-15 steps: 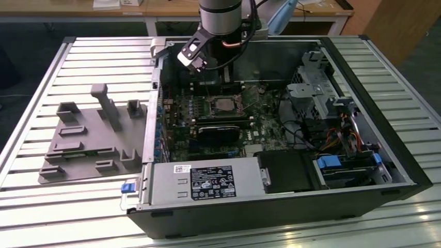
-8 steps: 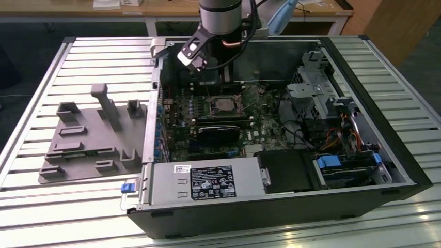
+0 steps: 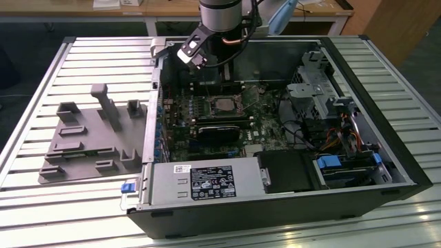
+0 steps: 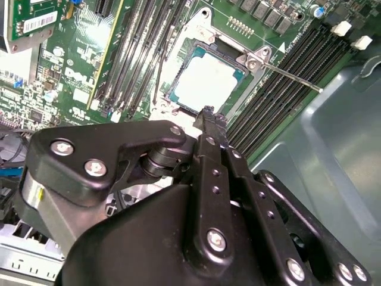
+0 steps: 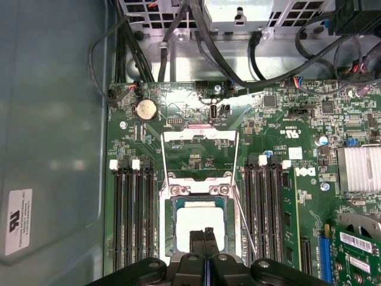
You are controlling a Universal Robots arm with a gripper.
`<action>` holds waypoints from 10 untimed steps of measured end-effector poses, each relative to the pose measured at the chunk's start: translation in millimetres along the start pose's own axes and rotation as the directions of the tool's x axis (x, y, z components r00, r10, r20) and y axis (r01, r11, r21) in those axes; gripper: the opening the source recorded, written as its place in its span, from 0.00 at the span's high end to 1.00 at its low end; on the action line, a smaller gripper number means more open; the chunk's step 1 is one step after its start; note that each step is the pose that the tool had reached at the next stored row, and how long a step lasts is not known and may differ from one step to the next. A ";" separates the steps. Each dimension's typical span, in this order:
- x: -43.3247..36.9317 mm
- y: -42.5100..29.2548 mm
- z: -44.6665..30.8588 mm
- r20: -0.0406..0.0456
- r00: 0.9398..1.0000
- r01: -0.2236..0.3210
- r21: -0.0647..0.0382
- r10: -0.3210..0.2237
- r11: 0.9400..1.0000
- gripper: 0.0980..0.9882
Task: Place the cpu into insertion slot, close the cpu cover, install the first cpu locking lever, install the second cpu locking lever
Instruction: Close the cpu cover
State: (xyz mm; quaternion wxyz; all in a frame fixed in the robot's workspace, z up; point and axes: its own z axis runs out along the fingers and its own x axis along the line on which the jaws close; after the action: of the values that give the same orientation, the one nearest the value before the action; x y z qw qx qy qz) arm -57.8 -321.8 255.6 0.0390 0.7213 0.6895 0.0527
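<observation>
The cpu (image 5: 199,221) lies flat in its socket on the green motherboard, its pale silver top showing in both wrist views (image 4: 205,80) and small in the exterior view (image 3: 225,105). The cpu cover (image 5: 199,136), a thin silvery frame with a square window, stands swung open on the far side of the socket. One thin locking lever (image 4: 292,76) sticks out free beside the socket (image 5: 244,220); a second wire lever (image 5: 161,161) runs along the other side. My gripper (image 5: 205,233) hovers just above the cpu's near edge (image 4: 208,113), shut with nothing in it.
The open computer case (image 3: 386,129) lies on a slatted metal table. Memory slots (image 5: 131,214) flank the socket on both sides. Cables (image 5: 178,36) and a drive cage crowd one end. A grey fixture plate (image 3: 90,139) sits at the exterior view's left; the power supply (image 3: 200,183) is in front.
</observation>
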 end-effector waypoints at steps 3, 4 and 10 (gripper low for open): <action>0.1 1.4 0.0 0.000 1.000 0.000 0.000 0.000 1.000 1.00; 0.1 2.8 0.2 0.000 1.000 0.000 0.000 0.000 1.000 1.00; 0.6 13.8 1.6 0.000 1.000 0.000 0.002 0.000 1.000 1.00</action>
State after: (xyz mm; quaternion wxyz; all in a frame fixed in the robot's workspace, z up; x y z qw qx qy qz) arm -44.0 -321.8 255.8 0.0385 0.7213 0.6896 0.0520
